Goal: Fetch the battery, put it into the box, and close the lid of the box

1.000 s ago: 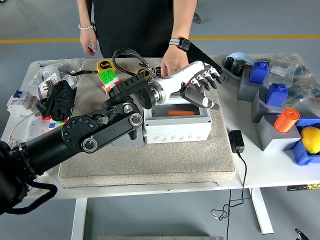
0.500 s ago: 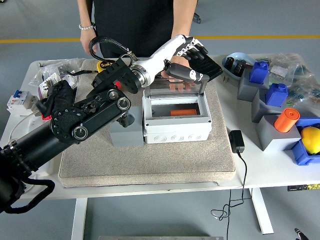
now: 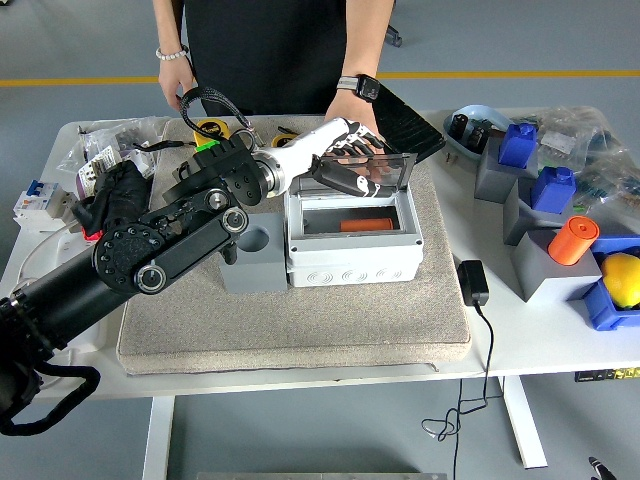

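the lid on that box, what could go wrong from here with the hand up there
1. The clear lid stands up at the back of the box with the left hand against it; a person's hand is just behind and might get pinched or bumped.
2. The fingers could slip off the lid's smooth edge.
3. The orange battery lies inside; a hard swing might jolt the box.

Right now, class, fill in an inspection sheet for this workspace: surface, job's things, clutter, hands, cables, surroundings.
Surface: white table with a grey mat.
Job's things: orange battery lies inside the open box; clear lid is raised.
Clutter: puzzle cube, orange cylinder, blue blocks, yellow ball.
Hands: left hand at the lid, fingers curled over it; right hand not in view.
Cables: black adapter, cord hanging off the front edge.
Surroundings: person behind the table, one hand near the lid.
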Action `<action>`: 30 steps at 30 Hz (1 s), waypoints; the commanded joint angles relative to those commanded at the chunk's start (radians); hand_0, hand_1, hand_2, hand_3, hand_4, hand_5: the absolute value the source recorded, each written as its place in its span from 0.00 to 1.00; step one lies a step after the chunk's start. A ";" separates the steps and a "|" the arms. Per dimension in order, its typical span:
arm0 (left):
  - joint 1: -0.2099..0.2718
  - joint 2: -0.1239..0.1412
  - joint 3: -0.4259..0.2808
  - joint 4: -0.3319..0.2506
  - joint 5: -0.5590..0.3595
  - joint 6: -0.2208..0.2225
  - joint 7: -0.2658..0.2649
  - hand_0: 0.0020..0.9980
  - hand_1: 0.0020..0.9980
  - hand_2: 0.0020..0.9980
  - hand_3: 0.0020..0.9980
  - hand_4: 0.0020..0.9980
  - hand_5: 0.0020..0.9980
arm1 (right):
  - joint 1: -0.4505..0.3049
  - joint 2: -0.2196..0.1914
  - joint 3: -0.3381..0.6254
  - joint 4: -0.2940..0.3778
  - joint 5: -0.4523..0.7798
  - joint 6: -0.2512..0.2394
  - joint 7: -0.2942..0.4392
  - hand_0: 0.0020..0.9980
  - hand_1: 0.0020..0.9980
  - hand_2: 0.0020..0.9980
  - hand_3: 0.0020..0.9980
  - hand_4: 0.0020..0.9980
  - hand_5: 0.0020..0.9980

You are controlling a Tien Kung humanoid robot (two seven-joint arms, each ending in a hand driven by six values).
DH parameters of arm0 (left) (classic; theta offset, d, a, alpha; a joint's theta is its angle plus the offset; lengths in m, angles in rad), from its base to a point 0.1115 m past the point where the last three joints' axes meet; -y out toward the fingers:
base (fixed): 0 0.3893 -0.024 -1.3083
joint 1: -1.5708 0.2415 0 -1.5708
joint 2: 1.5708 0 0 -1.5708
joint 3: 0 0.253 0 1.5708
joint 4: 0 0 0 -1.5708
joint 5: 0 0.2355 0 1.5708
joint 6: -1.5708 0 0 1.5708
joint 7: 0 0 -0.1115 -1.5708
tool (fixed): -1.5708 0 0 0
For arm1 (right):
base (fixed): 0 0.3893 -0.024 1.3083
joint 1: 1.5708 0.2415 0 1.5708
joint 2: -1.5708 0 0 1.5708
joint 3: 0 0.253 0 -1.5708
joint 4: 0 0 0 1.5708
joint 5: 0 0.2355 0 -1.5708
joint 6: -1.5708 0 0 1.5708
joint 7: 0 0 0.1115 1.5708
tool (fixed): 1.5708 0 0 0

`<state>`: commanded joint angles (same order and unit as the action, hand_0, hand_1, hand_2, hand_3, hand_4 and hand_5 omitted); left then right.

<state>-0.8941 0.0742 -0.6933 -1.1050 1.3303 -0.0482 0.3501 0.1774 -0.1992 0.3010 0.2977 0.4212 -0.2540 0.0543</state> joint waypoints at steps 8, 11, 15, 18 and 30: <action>0.022 0.013 0.004 -0.071 -0.014 -0.020 0.029 0.75 0.77 0.74 0.76 1.00 0.36 | -0.002 0.001 0.003 0.000 -0.001 -0.001 0.002 0.67 0.64 0.63 0.53 0.88 0.43; 0.031 0.013 0.013 -0.084 -0.017 -0.021 0.032 0.75 0.77 0.74 0.76 1.00 0.36 | -0.002 0.002 0.001 0.000 0.000 -0.001 0.002 0.67 0.64 0.63 0.53 0.88 0.43; 0.045 0.011 0.028 -0.098 -0.024 -0.023 0.035 0.75 0.77 0.73 0.75 1.00 0.37 | -0.003 0.002 0.000 0.000 0.002 0.000 0.003 0.67 0.64 0.63 0.53 0.88 0.43; 0.056 0.009 0.040 -0.105 -0.029 -0.023 0.036 0.75 0.77 0.73 0.75 1.00 0.37 | -0.004 0.002 0.000 0.000 0.003 0.001 0.005 0.67 0.64 0.63 0.53 0.88 0.43; 0.076 0.013 0.054 -0.122 -0.041 -0.024 0.034 0.74 0.76 0.73 0.74 1.00 0.38 | -0.004 0.002 0.003 0.000 0.000 0.001 0.006 0.67 0.64 0.63 0.53 0.88 0.43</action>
<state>-0.8176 0.0868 -0.6395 -1.2265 1.2895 -0.0718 0.3838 0.1736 -0.1970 0.3037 0.2980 0.4213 -0.2533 0.0601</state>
